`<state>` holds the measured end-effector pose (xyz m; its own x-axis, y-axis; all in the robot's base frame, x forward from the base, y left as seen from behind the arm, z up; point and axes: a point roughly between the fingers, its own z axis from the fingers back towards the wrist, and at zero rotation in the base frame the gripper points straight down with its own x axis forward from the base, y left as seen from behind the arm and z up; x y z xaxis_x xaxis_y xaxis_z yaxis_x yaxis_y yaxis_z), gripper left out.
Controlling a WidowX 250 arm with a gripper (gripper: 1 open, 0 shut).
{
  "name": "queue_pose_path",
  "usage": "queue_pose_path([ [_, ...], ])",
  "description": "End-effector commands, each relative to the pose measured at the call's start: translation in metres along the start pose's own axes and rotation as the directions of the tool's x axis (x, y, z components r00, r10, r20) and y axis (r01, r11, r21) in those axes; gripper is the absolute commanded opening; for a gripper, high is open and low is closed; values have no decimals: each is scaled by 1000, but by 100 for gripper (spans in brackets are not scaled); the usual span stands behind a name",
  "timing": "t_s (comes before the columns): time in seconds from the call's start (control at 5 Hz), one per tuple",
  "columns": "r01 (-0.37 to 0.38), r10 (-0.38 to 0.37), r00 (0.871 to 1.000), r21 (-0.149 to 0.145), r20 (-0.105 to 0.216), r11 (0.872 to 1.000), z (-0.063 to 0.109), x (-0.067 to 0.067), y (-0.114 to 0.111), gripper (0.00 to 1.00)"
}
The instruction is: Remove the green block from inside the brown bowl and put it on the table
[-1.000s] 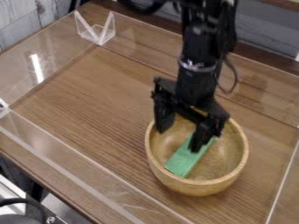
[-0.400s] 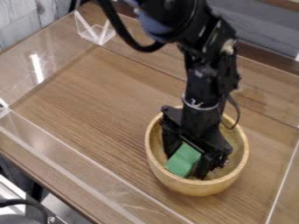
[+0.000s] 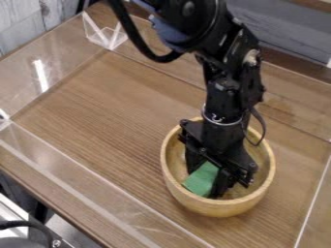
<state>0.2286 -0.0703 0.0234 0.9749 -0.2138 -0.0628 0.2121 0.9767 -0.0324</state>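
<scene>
The brown bowl (image 3: 184, 194) sits on the table (image 3: 110, 111) at the front right. Inside it lies the green block (image 3: 200, 180), bright green and tilted against the bowl's inner wall. My black gripper (image 3: 214, 177) reaches straight down into the bowl, its fingers on either side of the block and shut on it. The block's far end is hidden behind the fingers.
Low clear plastic walls (image 3: 77, 189) edge the table on the front and left. A small clear folded stand (image 3: 106, 31) sits at the back left. The arm's dark body (image 3: 195, 24) leans over the table from the back.
The gripper has dropped into the bowl and its fingers have shut around the green block. The arm has bent forward over the bowl.
</scene>
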Motion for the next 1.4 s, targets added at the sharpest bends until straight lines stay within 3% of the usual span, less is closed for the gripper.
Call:
queue_pose_path([
  [0.0,-13,13,1000,-16,18,1000,12,4,-1,0],
  [0.6,-35,34,999,-41,-11,999,25,3,-1,0],
  [1.2,-54,54,999,-60,-7,997,40,4,1,0],
])
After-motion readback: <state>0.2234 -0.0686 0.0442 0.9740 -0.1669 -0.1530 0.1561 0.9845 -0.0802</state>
